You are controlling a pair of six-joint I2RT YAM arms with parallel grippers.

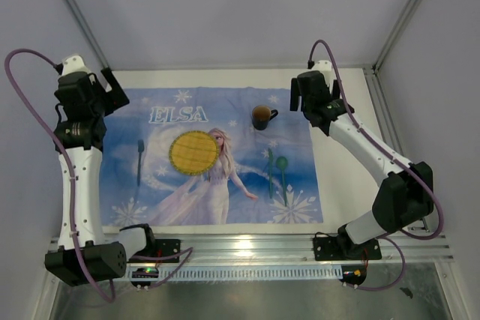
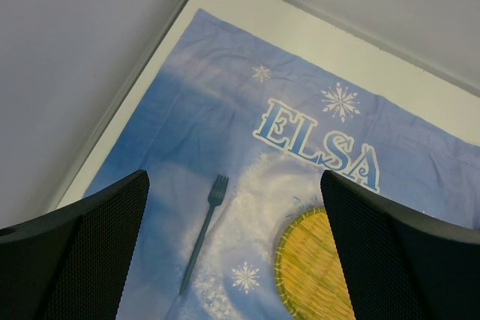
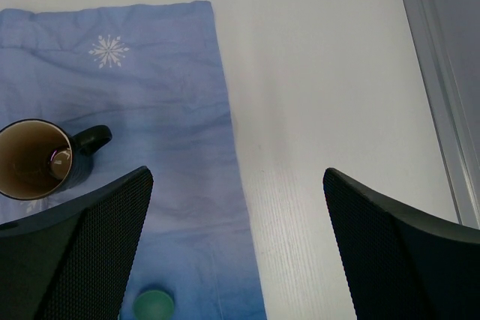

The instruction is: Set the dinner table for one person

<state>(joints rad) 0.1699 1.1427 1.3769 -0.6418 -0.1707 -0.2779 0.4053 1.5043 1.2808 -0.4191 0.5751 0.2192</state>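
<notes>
The dinner table (image 1: 346,185) fills the floor of the top view, a white matte top inside silver rails, with bare strips along the far edge and the right side. Spread across most of it is the blue ELSA cloth (image 1: 150,177), lying flat and a little creased, its right edge well short of the right rail. Over the cloth's far left corner hangs the left gripper (image 2: 234,204), jaws as wide apart as they go, nothing between them and nothing touched. Over to the right gripper (image 3: 238,192), raised above the cloth's far right edge, and it's the same story: fingers spread wide, empty, with only cloth and bare table under the gap. On to the setting. A round yellow woven plate (image 1: 194,152) sits near the middle of the cloth, just below the lettering. Beyond it, to the right, stands a dark mug (image 1: 261,117), upright, brown inside, handle pointing right. Left of the plate and well apart from it lies a dark blue fork (image 1: 140,161), tines toward the far side. Right of the plate lies a green spoon (image 1: 282,164), bowl toward the far side, with a slimmer green utensil (image 1: 270,172) just beside it on its left; what kind, I cannot tell.
</notes>
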